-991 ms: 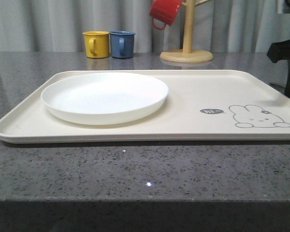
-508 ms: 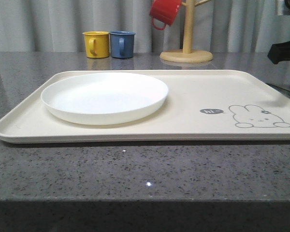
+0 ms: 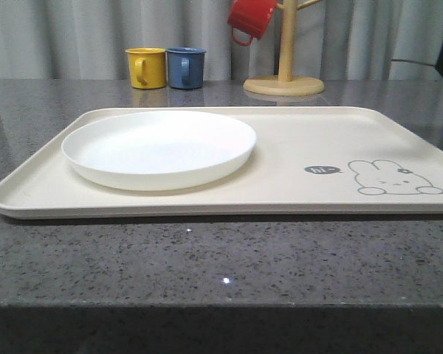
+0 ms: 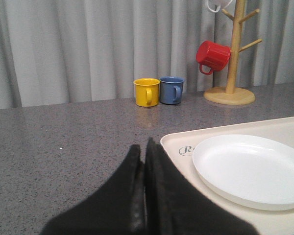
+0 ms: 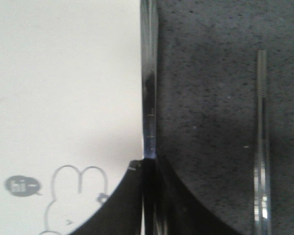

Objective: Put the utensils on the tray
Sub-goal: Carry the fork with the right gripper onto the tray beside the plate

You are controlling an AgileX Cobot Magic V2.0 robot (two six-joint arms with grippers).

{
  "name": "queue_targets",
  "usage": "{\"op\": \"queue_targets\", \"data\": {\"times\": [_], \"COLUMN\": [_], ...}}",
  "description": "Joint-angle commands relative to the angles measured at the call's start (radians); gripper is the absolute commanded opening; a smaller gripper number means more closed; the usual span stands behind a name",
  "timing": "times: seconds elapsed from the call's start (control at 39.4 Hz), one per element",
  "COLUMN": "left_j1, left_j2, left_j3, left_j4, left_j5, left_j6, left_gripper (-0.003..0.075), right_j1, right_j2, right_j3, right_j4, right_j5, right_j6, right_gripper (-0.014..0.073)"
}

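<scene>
Steel chopstick [image 5: 149, 73] pinched in right gripper [image 5: 149, 169] at tray [image 5: 63, 88] edge.
Second chopstick [image 5: 261, 147] lies on granite; left gripper [image 4: 143, 152] closed, empty.

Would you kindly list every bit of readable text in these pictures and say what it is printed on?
"hi": in a grey speech bubble by the rabbit drawing on the tray.
"R...": grey script at the tray's corner in the left wrist view; the rest is hidden behind the plate.

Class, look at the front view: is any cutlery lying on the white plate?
No, the white plate on the cream tray is bare, with no cutlery on it.
</scene>
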Motion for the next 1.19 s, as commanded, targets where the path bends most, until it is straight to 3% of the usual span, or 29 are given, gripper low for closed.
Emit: {"op": "queue_targets", "data": {"times": [0.0,0.38,0.86,1.17], "left_j1": [0.002,0.002,0.002,0.002], "left_j2": [0.014,0.014,0.014,0.014], "left_j3": [-0.023,-0.023,-0.023,-0.023], "left_j4": [-0.011,-0.011,-0.011,-0.011], "left_j5": [-0.087,-0.087,-0.087,-0.087], "left_j6": [-0.009,-0.009,-0.009,-0.009], "left_gripper": [-0.0018,-0.0018,-0.0018,-0.0018], "right_j1": [0.08,0.327,0.333,0.335], "right_j2": [-0.034,0.144,0.24,0.283], "right_j3": [-0.033,-0.145,-0.177,-0.177], "right_j4": [0.01,0.01,-0.121,-0.084], "right_j5": [-0.07,-0.166,-0.157,-0.117], "right_j6": [0.074,0.226,0.442,0.445], "right_gripper": [-0.0018,-0.0018,-0.0018,-0.0018]}}
